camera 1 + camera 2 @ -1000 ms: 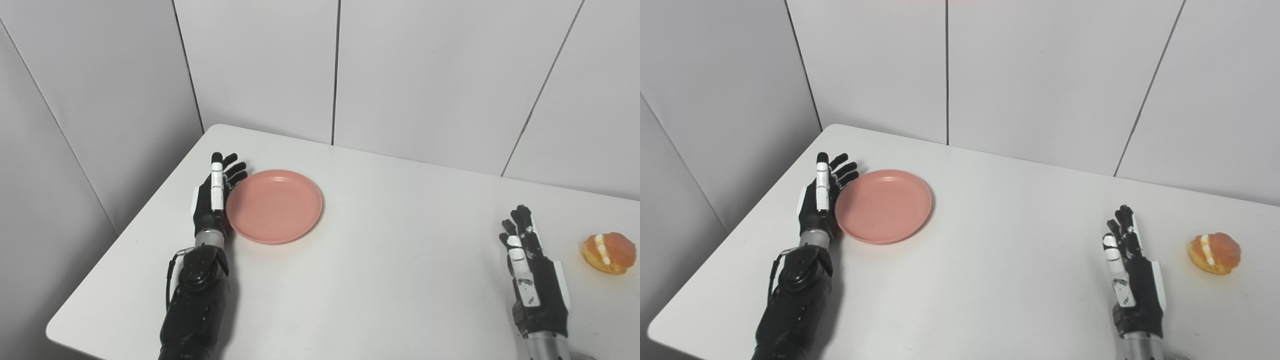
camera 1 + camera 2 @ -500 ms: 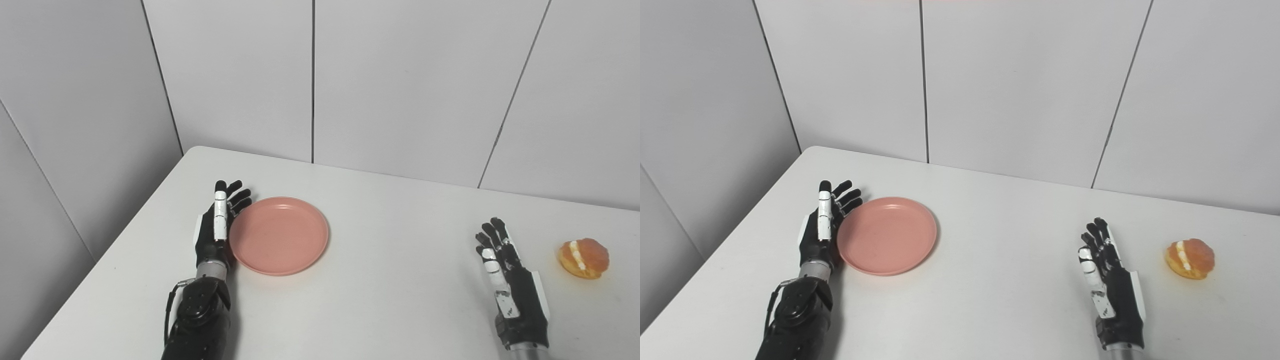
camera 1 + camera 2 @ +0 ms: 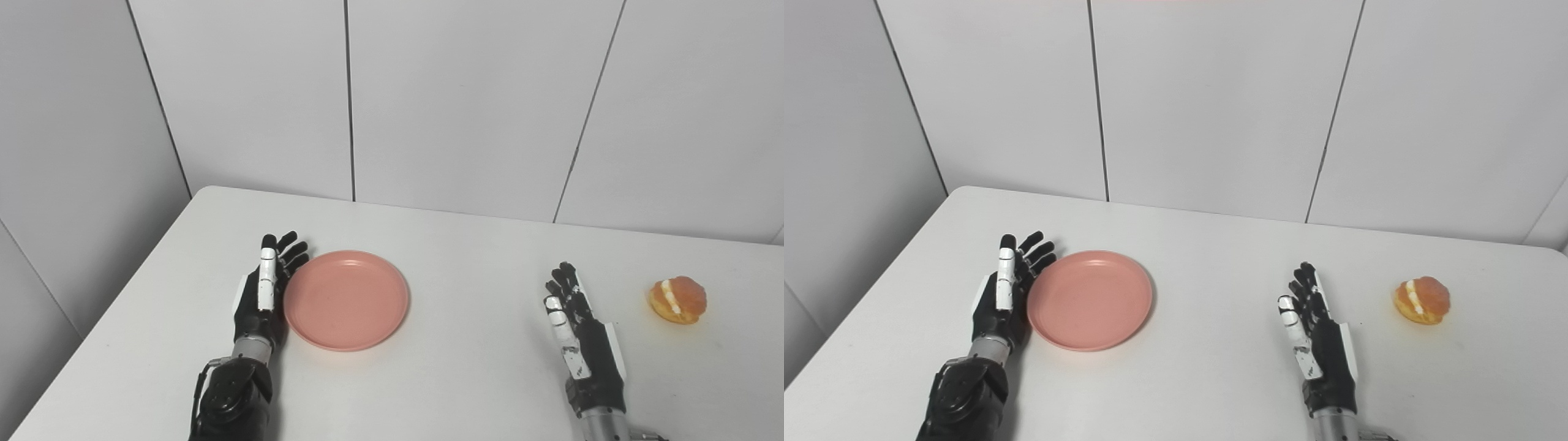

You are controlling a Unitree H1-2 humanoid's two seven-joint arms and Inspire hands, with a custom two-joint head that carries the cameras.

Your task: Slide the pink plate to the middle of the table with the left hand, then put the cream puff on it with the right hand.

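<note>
The round pink plate (image 3: 346,299) lies flat on the left half of the white table (image 3: 471,257). My left hand (image 3: 265,295) stands edge-on against the plate's left rim, open, fingers straight and pointing away from me. At the table's right side sits the cream puff (image 3: 678,299), golden-orange with a white cream stripe. My right hand (image 3: 577,331) rests open on the table to the left of the puff, a clear gap between them, holding nothing.
Grey panelled walls (image 3: 429,98) close in the table's far side and its left side. The table's left edge (image 3: 104,300) runs diagonally near my left forearm.
The camera has swung right and tilted up, shifting the whole picture. The plate and left hand seem to have edged slightly right together. The right hand stays open beside the puff.
</note>
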